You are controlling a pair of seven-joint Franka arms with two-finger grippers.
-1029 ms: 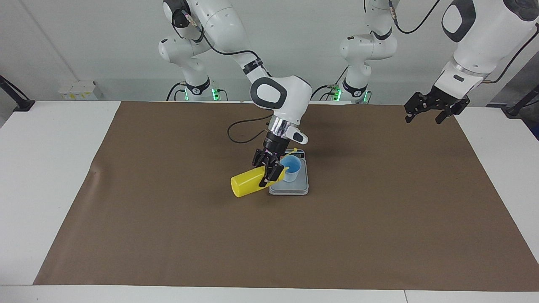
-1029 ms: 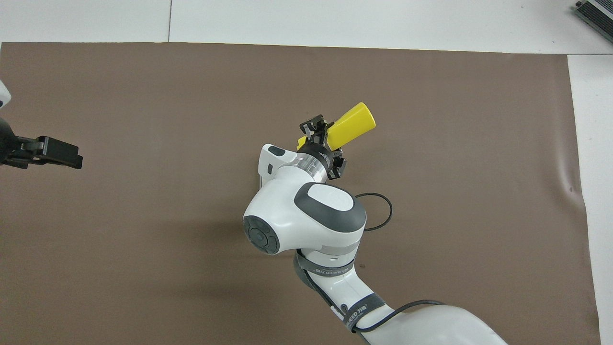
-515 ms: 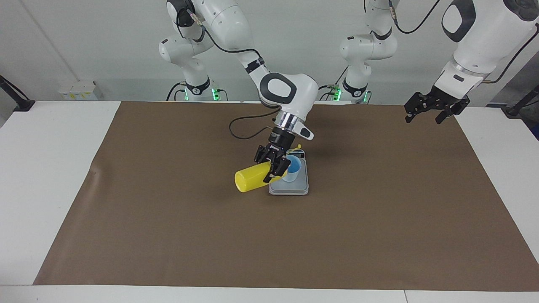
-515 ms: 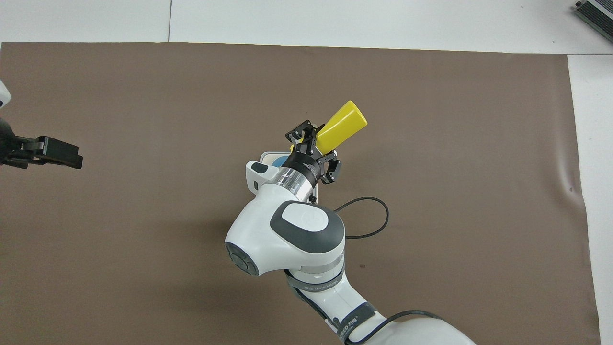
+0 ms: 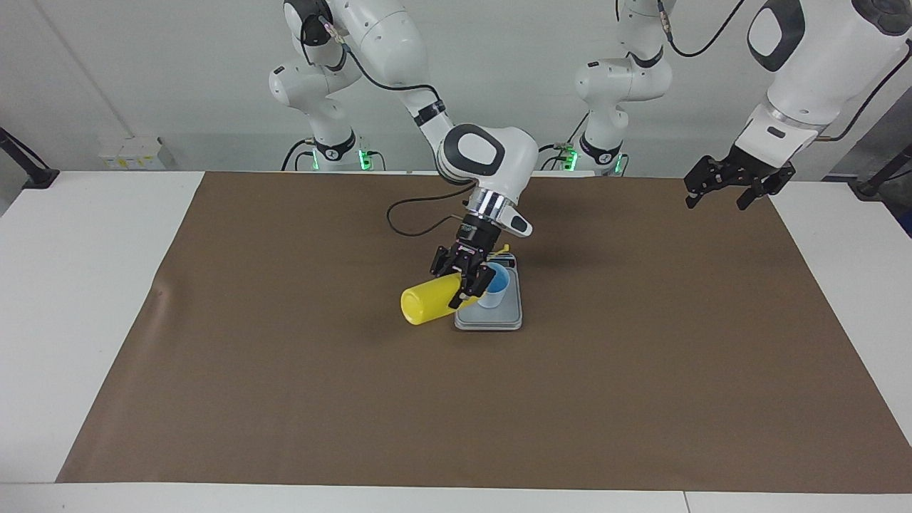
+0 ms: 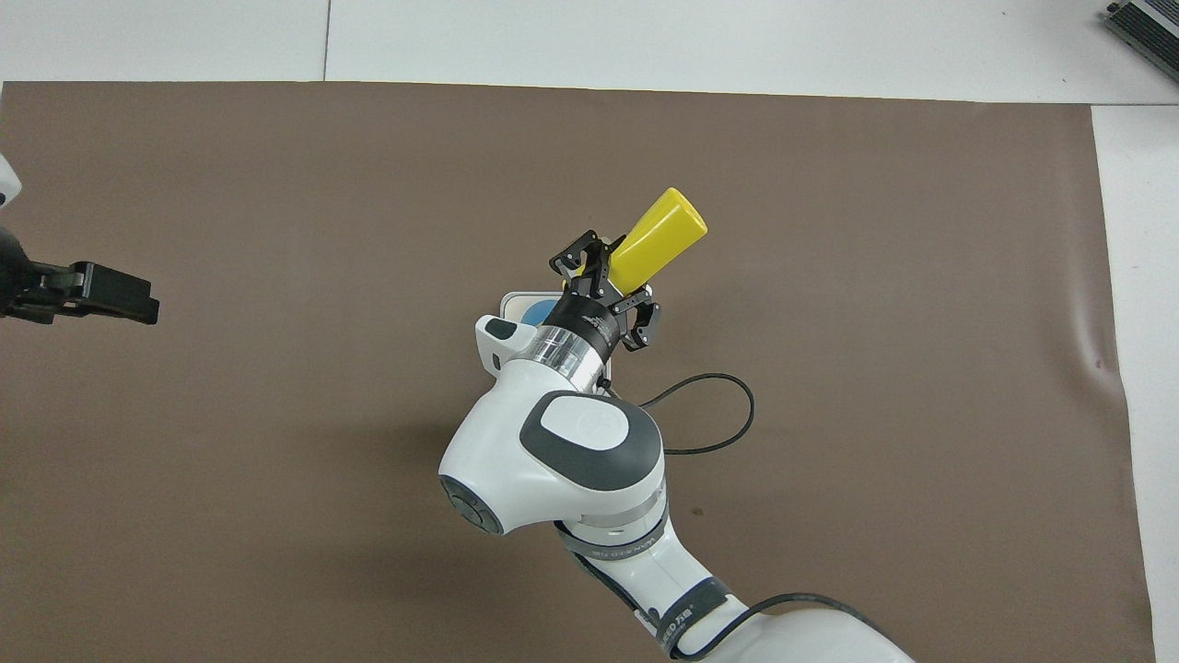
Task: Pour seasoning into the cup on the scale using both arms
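From my station I see a white tabletop [image 5: 85, 299] with a large brown mat [image 5: 641, 370] spread across most of it; white margins show at both sides and along the bottom of the facing view. The mat has a small wrinkle near its left edge in that view [image 5: 158, 292]. A thin black cable [image 5: 410, 217] loops over the mat just above the middle of the frame. Behind the table's far edge at the upper left sits a small white box with yellow labels [image 5: 135, 153]. A grey device's corner [image 6: 1147, 23] pokes into the overhead view's upper right. A pale wall [image 5: 142, 71] fills the background.
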